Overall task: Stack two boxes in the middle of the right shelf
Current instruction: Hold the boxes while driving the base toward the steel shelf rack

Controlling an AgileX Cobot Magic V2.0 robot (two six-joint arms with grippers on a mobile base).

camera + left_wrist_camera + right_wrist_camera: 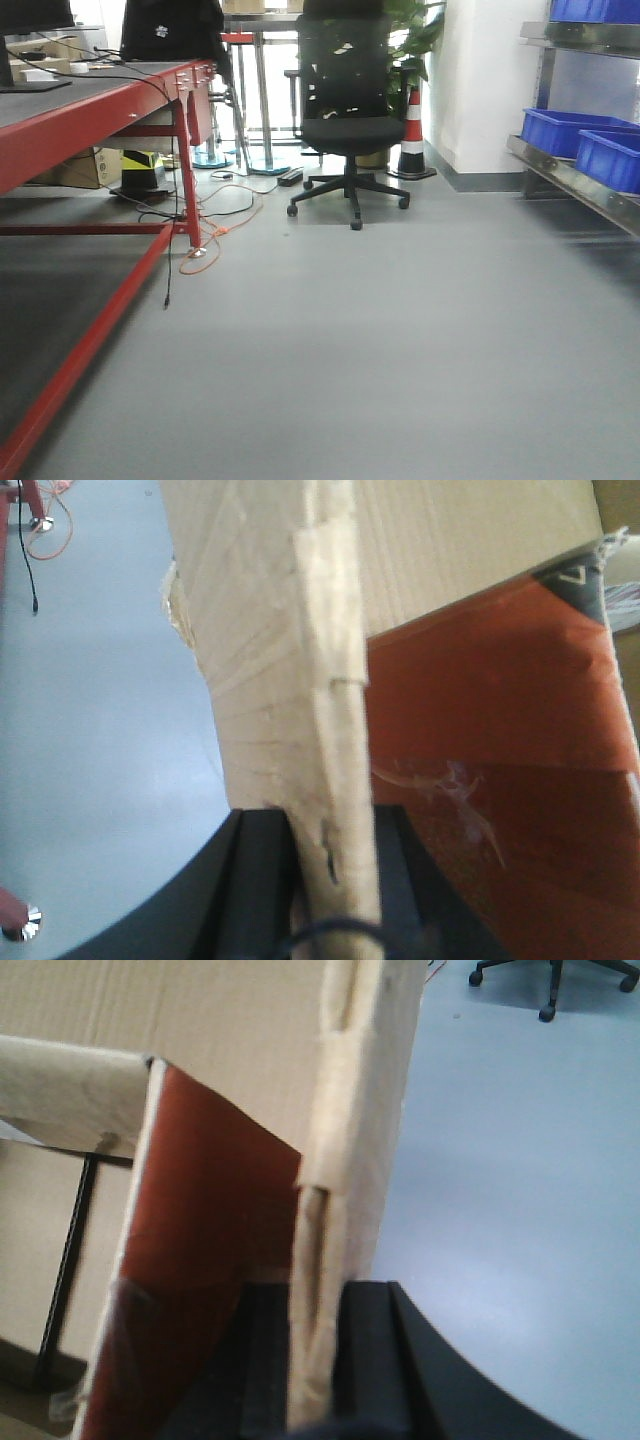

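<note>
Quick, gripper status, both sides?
Left gripper: closed, pinching the box wall edge.
Right gripper: closed, pinching a box wall edge too.

Left gripper (335, 885) sits at 6 o'clock in its wrist view, black fingers (258, 890) pointing toward 12, jaws pinched tight on an upright box (270, 630) wall. Right gripper (315, 1355) shows the same: 6 o'clock, fingers (372, 1360) reaching toward 12, clamped either side of box wall.
</note>
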